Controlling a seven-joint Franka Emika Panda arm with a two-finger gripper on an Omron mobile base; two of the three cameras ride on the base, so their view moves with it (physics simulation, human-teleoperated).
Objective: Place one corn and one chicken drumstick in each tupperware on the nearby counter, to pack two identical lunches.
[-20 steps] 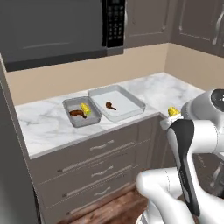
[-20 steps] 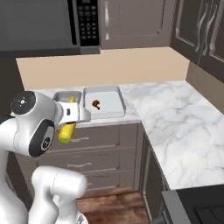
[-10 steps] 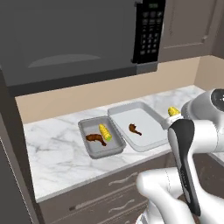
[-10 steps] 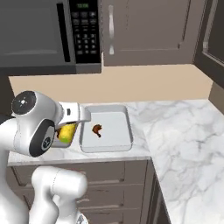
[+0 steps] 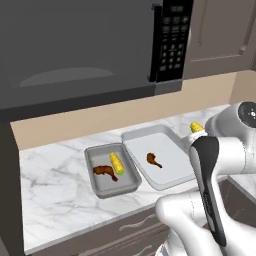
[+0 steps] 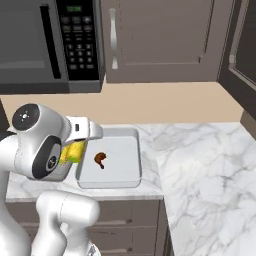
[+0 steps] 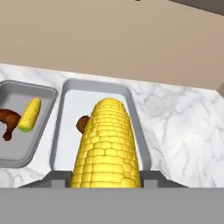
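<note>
Marble counter (image 5: 55, 190) beyond the jaws: larger tupperware (image 7: 65, 131) holds a drumstick (image 5: 153, 160) (smaller tupperware (image 5: 97, 186): drumstick plus corn); gripper (image 7: 106, 177) clamps a corn cob (image 7: 107, 144).

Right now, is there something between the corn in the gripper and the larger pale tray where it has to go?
Nothing visible blocks the way. The held corn hangs in open air short of the larger pale tray, whose floor carries one drumstick and bare space around it. The smaller grey tray sits beside it, already filled.
</note>
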